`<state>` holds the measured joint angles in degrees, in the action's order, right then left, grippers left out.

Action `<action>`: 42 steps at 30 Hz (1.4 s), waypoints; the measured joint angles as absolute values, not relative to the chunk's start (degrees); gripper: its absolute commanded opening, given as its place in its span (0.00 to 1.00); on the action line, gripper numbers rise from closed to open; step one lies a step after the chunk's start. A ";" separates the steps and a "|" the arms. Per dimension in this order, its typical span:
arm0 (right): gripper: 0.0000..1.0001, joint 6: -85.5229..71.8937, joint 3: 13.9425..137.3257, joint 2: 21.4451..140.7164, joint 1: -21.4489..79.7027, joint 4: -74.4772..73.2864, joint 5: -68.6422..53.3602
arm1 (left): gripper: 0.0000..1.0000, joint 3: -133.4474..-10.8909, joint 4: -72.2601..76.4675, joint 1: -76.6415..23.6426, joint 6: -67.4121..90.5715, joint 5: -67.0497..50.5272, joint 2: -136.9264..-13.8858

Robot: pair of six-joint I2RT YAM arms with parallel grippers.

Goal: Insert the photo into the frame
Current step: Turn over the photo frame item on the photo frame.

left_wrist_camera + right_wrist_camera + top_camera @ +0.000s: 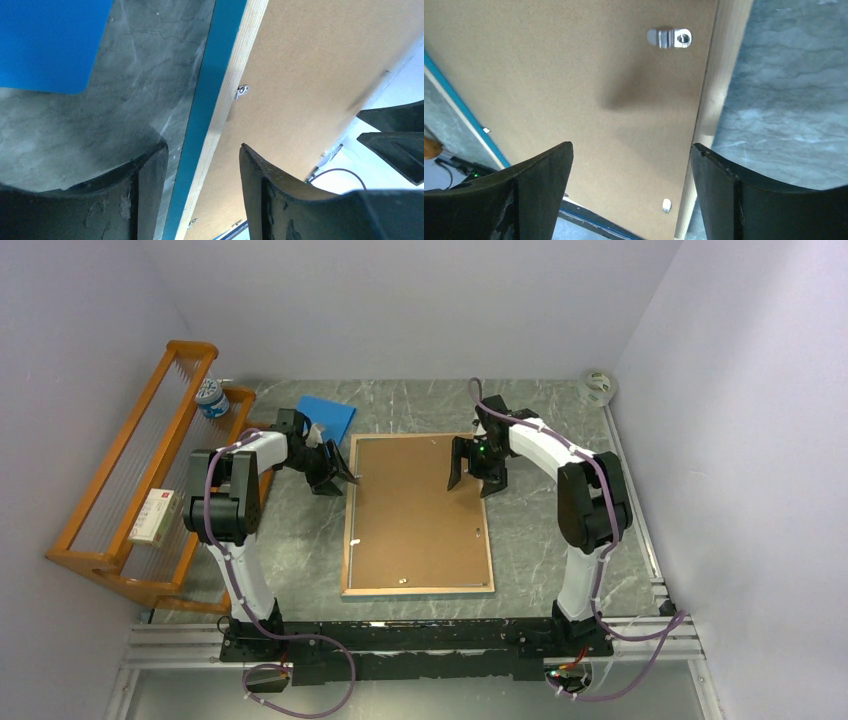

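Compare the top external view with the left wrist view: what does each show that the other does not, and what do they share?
Only the top external view shows the orange rack, a small pale roll in the far corner, and the frame whole, lying back up. Only the left wrist view shows the frame's turquoise outer face, between the left gripper's open fingers. Both show the brown backing board, the blue pad, the marble table and the right gripper.
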<state>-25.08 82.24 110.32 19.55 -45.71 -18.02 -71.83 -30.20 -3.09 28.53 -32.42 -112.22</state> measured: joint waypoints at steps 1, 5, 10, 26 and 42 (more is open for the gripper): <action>0.91 -25.08 82.67 110.32 19.75 -46.52 -16.86 | 0.62 -71.79 -30.06 -3.09 28.69 -32.62 -112.22; 0.91 -25.30 83.61 110.32 19.55 -48.71 -13.43 | 0.65 -71.64 -29.63 -3.09 29.28 -33.32 -112.22; 0.84 -25.69 83.61 110.30 19.51 -49.78 -12.36 | 0.64 -71.61 -29.50 -3.09 29.43 -33.58 -112.22; 0.62 -26.15 81.23 110.83 19.88 -48.34 -12.91 | 0.63 -71.33 -29.36 -3.09 29.47 -33.69 -112.22; 0.58 -27.99 73.38 110.45 19.51 -40.97 -25.69 | 0.63 -69.19 -27.22 -3.09 32.47 -37.78 -112.22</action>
